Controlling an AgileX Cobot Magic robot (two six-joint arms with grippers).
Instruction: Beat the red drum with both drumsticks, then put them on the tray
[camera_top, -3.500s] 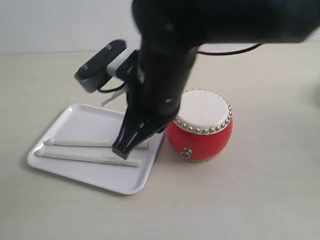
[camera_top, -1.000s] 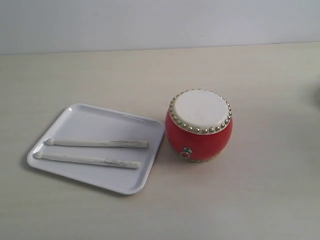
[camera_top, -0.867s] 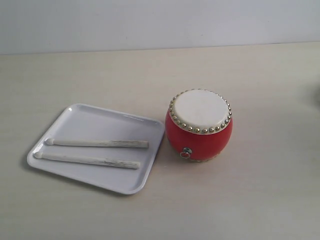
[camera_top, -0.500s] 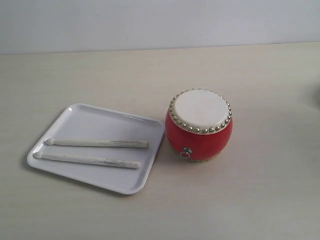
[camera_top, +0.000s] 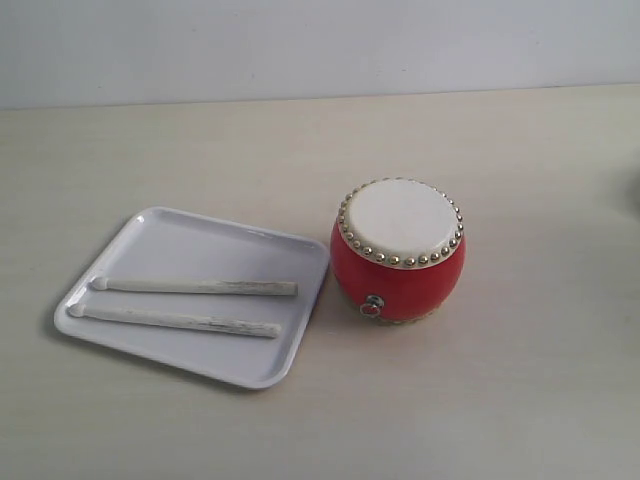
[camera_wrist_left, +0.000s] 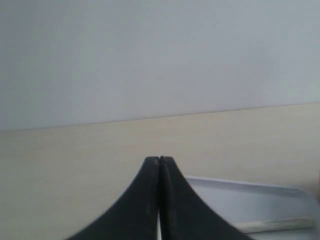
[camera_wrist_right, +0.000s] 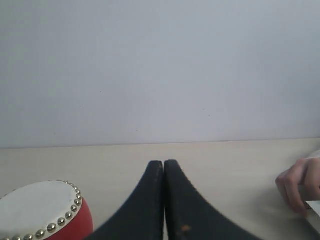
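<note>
The red drum (camera_top: 398, 252) stands upright on the table, its cream skin facing up, just right of the white tray (camera_top: 180, 238). Two pale drumsticks (camera_top: 195, 287) (camera_top: 172, 320) lie side by side on the tray, tips toward its left edge. Neither arm shows in the exterior view. My left gripper (camera_wrist_left: 159, 159) is shut and empty, with a corner of the tray (camera_wrist_left: 240, 197) beyond it. Shut and empty too is my right gripper (camera_wrist_right: 164, 162), with the drum (camera_wrist_right: 47, 212) off to one side of it.
A person's hand (camera_wrist_right: 299, 184) rests on the table at the edge of the right wrist view. A pale wall rises behind the table's far edge (camera_top: 320, 98).
An arm that stood over the tray and drum a few seconds ago has withdrawn from the exterior view. Over the last second nothing in that view has moved.
</note>
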